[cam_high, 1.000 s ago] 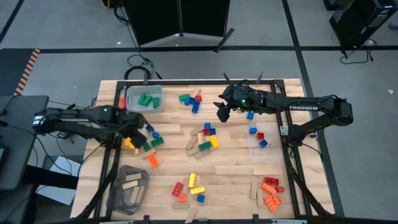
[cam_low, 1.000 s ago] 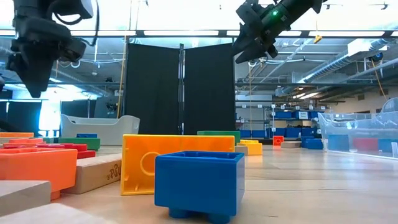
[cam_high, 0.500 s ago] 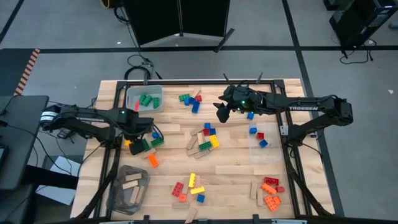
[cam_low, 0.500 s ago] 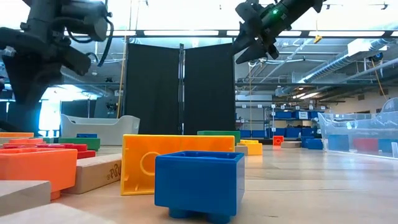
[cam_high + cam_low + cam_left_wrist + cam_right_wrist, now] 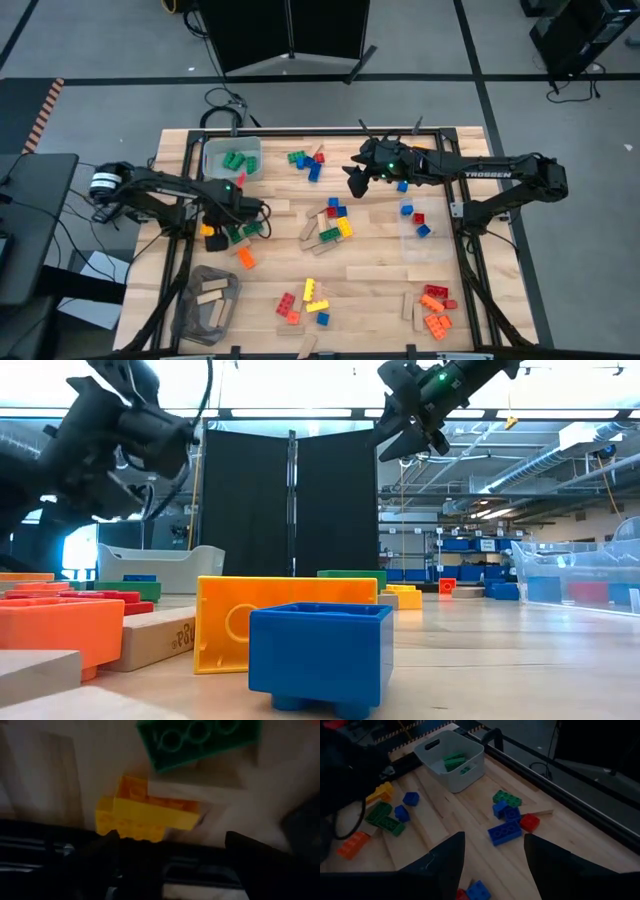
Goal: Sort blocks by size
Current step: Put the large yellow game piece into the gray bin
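Observation:
Studded bricks and tan wooden pieces lie scattered over the wooden table [image 5: 380,255]. My left gripper [image 5: 236,220] is open and points steeply down over the cluster at the table's left. In its wrist view the open left gripper [image 5: 170,851] has a yellow brick [image 5: 150,816] lying on the table just ahead of its fingertips, with a green brick [image 5: 200,739] beyond. It touches neither. My right gripper [image 5: 357,181] hangs open high over the far middle. The right wrist view shows the right gripper [image 5: 492,857] holding nothing, above blue bricks [image 5: 505,832].
A grey bin [image 5: 232,158] with green bricks stands at the far left, a dark basket [image 5: 205,300] with wooden pieces at the near left, a clear bin [image 5: 420,225] at the right. Brick heaps lie at the middle [image 5: 333,225], near middle [image 5: 305,300] and near right [image 5: 435,310].
My left gripper has come down over the yellow and green bricks, and its wrist has rolled. My right arm has kept still. No brick has moved.

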Tool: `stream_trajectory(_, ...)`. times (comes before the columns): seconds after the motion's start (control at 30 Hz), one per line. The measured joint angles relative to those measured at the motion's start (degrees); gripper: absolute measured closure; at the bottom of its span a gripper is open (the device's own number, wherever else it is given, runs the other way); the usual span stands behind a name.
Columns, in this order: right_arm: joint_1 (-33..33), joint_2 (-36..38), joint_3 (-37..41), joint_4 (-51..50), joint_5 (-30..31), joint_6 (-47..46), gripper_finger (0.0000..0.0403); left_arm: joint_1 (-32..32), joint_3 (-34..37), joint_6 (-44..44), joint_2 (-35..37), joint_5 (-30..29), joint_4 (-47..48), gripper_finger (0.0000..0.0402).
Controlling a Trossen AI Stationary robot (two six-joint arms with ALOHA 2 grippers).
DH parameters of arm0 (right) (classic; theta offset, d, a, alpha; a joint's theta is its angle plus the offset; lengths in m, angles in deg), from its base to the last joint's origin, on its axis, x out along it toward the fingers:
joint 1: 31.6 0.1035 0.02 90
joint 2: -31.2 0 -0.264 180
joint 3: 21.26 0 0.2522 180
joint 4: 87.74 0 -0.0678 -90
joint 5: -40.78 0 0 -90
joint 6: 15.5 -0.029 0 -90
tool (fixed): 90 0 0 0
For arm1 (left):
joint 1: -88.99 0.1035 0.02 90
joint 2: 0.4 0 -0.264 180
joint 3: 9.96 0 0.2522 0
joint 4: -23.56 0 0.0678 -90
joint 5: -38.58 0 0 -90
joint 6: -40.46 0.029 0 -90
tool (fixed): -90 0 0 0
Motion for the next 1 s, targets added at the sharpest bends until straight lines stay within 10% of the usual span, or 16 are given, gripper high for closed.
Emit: stream_trajectory(1.0,0.02,0.00,0.00,-0.18,-0.02,2.19,0.0183,0.05,-4.00,4.91,-13.09,-11.13,-8.69,0.0009)
